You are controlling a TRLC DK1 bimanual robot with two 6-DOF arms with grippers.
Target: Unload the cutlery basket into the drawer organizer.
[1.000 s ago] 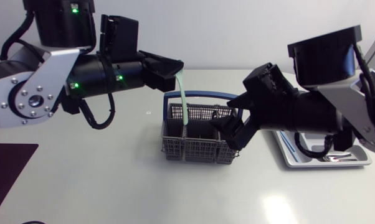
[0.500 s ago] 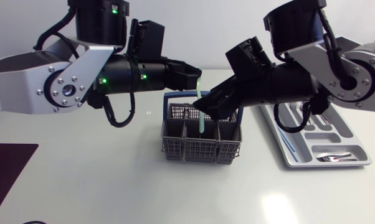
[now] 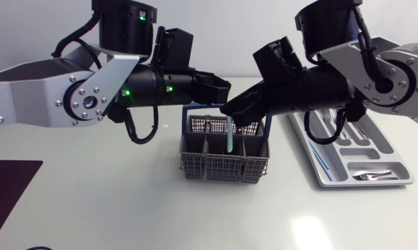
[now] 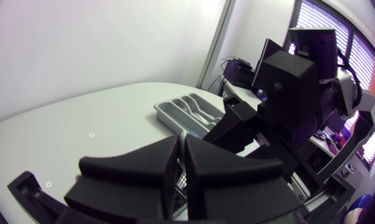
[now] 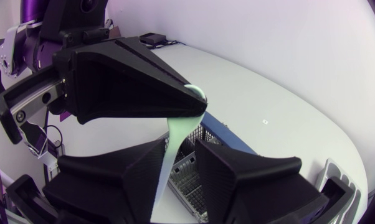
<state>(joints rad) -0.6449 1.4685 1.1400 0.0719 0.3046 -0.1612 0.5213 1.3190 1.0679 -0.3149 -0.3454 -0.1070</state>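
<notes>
Right, my left end effector [image 4: 181, 140] is pinched almost fully closed on the top of a pale green utensil [image 3: 228, 135], with only a thin slit between its fingers. The utensil hangs down from it over the cutlery basket [image 3: 195, 164]. From the head view its lower end overlaps the basket's middle compartments, and I cannot tell whether it is clear of them.

My right end effector [image 5: 182, 145] sits just below the left one, fingers parted, with the utensil's shaft running down between them. In the right wrist view the shaft lies against one finger, and a strip of basket shows between it and the other, so I do not have a grip there.

The basket stands on the counter [image 3: 126, 201] under both arms, its blue handle [image 3: 195, 106] upright behind the utensil. The drawer organizer [image 3: 327, 178] lies well apart on my right side, partly under the right arm, with a piece of metal cutlery [image 3: 367, 176] in its nearest compartment.
</notes>
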